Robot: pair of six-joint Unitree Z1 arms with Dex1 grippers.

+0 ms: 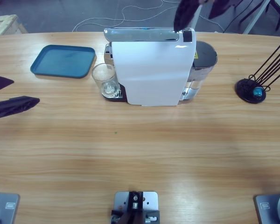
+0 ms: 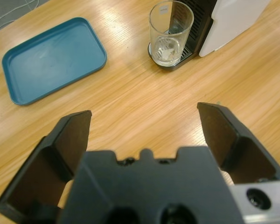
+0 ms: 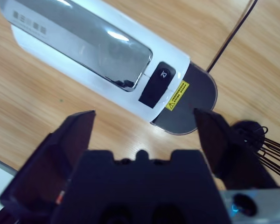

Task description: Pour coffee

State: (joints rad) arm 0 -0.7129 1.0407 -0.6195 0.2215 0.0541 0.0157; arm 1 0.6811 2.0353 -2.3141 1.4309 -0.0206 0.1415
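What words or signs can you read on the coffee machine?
Yellow warning sticker on top of the white coffee machine: it has a triangle sign, but its words are too small to read.
Black button beside the silver lid: a small white symbol, too blurred to make out.
Silver lid: a row of faint marks near one end, not readable.
No words show on the glass or the blue tray.

A yellow warning sticker (image 3: pixel 177 95) with a black triangle sign sits on top of the white coffee machine (image 3: pixel 84 65), just beside the machine's black button (image 3: pixel 157 82); its lines of print are too small to read. The button carries a small pale cup-like symbol. Faint markings on the machine's chrome lid (image 3: pixel 79 39), at the far end from the button, cannot be read.
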